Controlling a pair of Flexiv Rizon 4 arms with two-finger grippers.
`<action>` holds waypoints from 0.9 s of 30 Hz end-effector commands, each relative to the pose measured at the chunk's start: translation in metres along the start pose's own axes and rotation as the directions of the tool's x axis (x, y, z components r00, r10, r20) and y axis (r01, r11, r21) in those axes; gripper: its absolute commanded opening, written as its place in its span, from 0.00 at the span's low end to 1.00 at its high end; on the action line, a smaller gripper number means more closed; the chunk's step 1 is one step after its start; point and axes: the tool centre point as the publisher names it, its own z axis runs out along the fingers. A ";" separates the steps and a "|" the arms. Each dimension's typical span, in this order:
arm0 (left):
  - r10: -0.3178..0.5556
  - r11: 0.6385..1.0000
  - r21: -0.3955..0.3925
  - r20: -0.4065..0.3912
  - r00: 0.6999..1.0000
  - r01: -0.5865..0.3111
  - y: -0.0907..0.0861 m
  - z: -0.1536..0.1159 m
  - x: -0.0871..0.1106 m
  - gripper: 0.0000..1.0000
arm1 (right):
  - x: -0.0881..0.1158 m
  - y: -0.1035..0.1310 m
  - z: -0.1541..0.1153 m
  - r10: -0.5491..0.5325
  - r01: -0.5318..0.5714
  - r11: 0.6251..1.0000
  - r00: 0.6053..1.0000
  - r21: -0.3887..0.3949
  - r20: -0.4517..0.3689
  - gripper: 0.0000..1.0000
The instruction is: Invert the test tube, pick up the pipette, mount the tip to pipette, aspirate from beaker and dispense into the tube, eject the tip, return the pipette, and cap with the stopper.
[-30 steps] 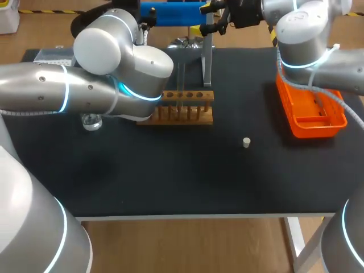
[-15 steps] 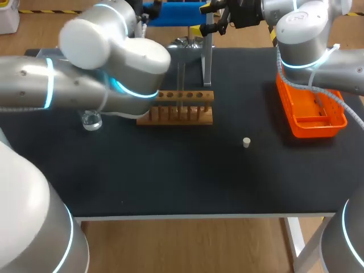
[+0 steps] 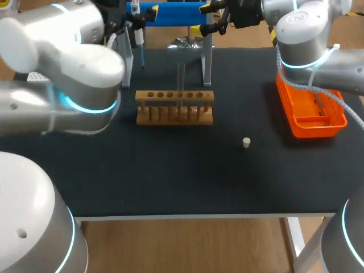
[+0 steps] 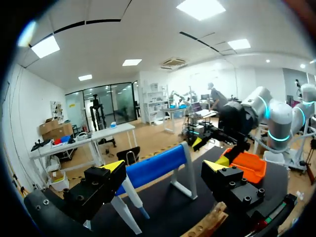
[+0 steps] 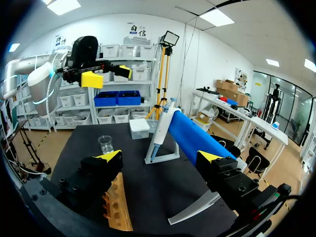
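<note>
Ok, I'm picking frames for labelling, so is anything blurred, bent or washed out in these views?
Head view: the left arm is smeared with blur, while the wooden rack and the stopper are crisp. Left wrist view: the fisheye bows the blue stand, and the ceiling lights are blown out. Right wrist view: the same bowing, yet the beaker is readable.

- Test tube point(image 3: 180, 79): clear glass, standing upright in the wooden rack point(image 3: 174, 108), about mid-rack.
- Pipette point(image 3: 138, 37): white, hanging nose-down at the left end of the blue stand point(image 3: 170, 12), behind the rack.
- Stopper point(image 3: 246, 142): small and pale, alone on the table point(image 3: 170, 176), right of the rack and nearer me.
- Beaker point(image 5: 105, 143): clear, upright, near the white tip box point(image 5: 139, 128).
</note>
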 end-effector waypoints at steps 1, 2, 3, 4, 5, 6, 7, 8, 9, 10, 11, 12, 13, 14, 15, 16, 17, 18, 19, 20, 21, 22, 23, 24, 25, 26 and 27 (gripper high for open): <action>0.143 0.987 0.150 -0.653 0.744 -0.059 0.022 -0.039 0.012 1.00 | -0.001 0.001 -0.001 0.000 0.000 1.000 1.000 0.004 -0.003 1.00; 0.145 0.987 0.151 -0.663 0.735 -0.058 0.026 -0.040 0.016 1.00 | -0.001 0.001 -0.001 0.000 0.000 1.000 1.000 0.004 -0.003 1.00; 0.150 0.986 0.157 -0.679 0.718 -0.058 0.029 -0.040 0.021 1.00 | -0.001 0.001 -0.001 0.000 0.000 1.000 1.000 0.004 -0.003 1.00; 0.158 0.985 0.161 -0.689 0.707 -0.063 0.032 -0.040 0.026 1.00 | -0.001 0.001 -0.001 0.000 0.000 1.000 1.000 0.004 -0.003 1.00; 0.161 0.985 0.161 -0.697 0.698 -0.066 0.036 -0.040 0.031 1.00 | -0.001 0.001 -0.001 0.000 0.000 1.000 1.000 0.004 -0.003 1.00; 0.168 0.984 0.158 -0.708 0.686 -0.078 0.039 -0.039 0.037 1.00 | -0.001 0.001 -0.001 0.000 0.000 1.000 1.000 0.004 -0.003 1.00; 0.174 0.984 0.161 -0.719 0.673 -0.083 0.042 -0.038 0.041 1.00 | -0.001 0.001 -0.001 0.000 0.000 1.000 1.000 0.004 -0.003 1.00; 0.175 0.983 0.164 -0.723 0.669 -0.080 0.045 -0.037 0.045 1.00 | -0.001 0.001 -0.001 0.000 0.000 1.000 1.000 0.004 -0.003 1.00; 0.168 0.984 0.169 -0.725 0.667 -0.065 0.048 -0.035 0.048 1.00 | -0.001 0.001 -0.001 0.000 0.000 1.000 1.000 0.004 -0.003 1.00; 0.173 0.984 0.164 -0.740 0.650 -0.075 0.050 -0.033 0.052 1.00 | -0.001 0.001 -0.001 0.000 0.000 1.000 1.000 0.004 -0.003 1.00; 0.179 0.983 0.160 -0.747 0.640 -0.087 0.053 -0.031 0.056 1.00 | -0.001 0.001 -0.001 0.000 0.000 1.000 1.000 0.004 -0.003 1.00; 0.178 0.983 0.164 -0.749 0.638 -0.081 0.054 -0.031 0.058 1.00 | -0.001 0.001 -0.001 0.000 0.000 1.000 1.000 0.004 -0.003 1.00; 0.176 0.982 0.175 -0.757 0.630 -0.064 0.056 -0.029 0.061 1.00 | -0.001 0.001 -0.001 0.000 0.000 1.000 1.000 0.004 -0.003 1.00; 0.174 0.984 0.164 -0.762 0.623 -0.075 0.058 -0.027 0.064 1.00 | -0.001 0.001 -0.001 0.000 0.000 1.000 1.000 0.004 -0.003 1.00; 0.174 0.984 0.160 -0.766 0.620 -0.078 0.061 -0.024 0.068 1.00 | -0.001 0.001 -0.001 0.000 0.000 1.000 1.000 0.004 -0.003 1.00; 0.173 0.984 0.166 -0.774 0.609 -0.069 0.063 -0.022 0.070 1.00 | -0.001 0.001 -0.001 0.000 0.000 1.000 1.000 0.004 -0.003 1.00; 0.170 0.984 0.163 -0.780 0.602 -0.067 0.065 -0.020 0.074 1.00 | -0.001 0.001 -0.001 0.000 0.000 1.000 1.000 0.004 -0.003 1.00; 0.164 0.986 0.155 -0.785 0.598 -0.067 0.067 -0.018 0.076 1.00 | -0.001 0.001 -0.001 0.000 0.000 1.000 1.000 0.004 -0.003 1.00; 0.160 0.987 0.144 -0.790 0.592 -0.075 0.071 -0.014 0.080 1.00 | -0.001 0.001 -0.001 0.000 0.000 1.000 1.000 0.004 -0.003 1.00; 0.158 0.987 0.142 -0.791 0.591 -0.074 0.074 -0.011 0.082 1.00 | -0.001 0.001 -0.001 0.000 0.000 1.000 1.000 0.004 -0.003 1.00; 0.156 0.988 0.136 -0.799 0.581 -0.079 0.075 -0.009 0.084 1.00 | -0.001 0.001 -0.001 0.000 0.000 1.000 1.000 0.004 -0.003 1.00; 0.155 0.988 0.122 -0.798 0.583 -0.095 0.077 -0.006 0.086 1.00 | -0.001 0.001 -0.001 0.000 0.000 1.000 1.000 0.004 -0.003 1.00; 0.153 0.988 0.122 -0.798 0.582 -0.092 0.079 -0.004 0.086 1.00 | -0.001 0.001 -0.001 0.000 0.000 1.000 1.000 0.004 -0.003 1.00; 0.151 0.989 0.122 -0.799 0.581 -0.090 0.079 -0.002 0.087 1.00 | -0.001 0.001 -0.001 0.000 0.000 1.000 1.000 0.004 -0.003 1.00; 0.150 0.989 0.111 -0.799 0.582 -0.102 0.080 0.000 0.087 1.00 | -0.001 0.001 -0.001 0.000 0.000 1.000 1.000 0.004 -0.003 1.00; 0.150 0.988 0.106 -0.797 0.585 -0.109 0.081 0.002 0.088 1.00 | -0.001 0.001 -0.001 0.000 0.000 1.000 1.000 0.004 -0.003 1.00; 0.148 0.989 0.105 -0.799 0.583 -0.107 0.082 0.003 0.088 1.00 | -0.001 0.001 -0.001 0.000 0.000 1.000 1.000 0.004 -0.003 1.00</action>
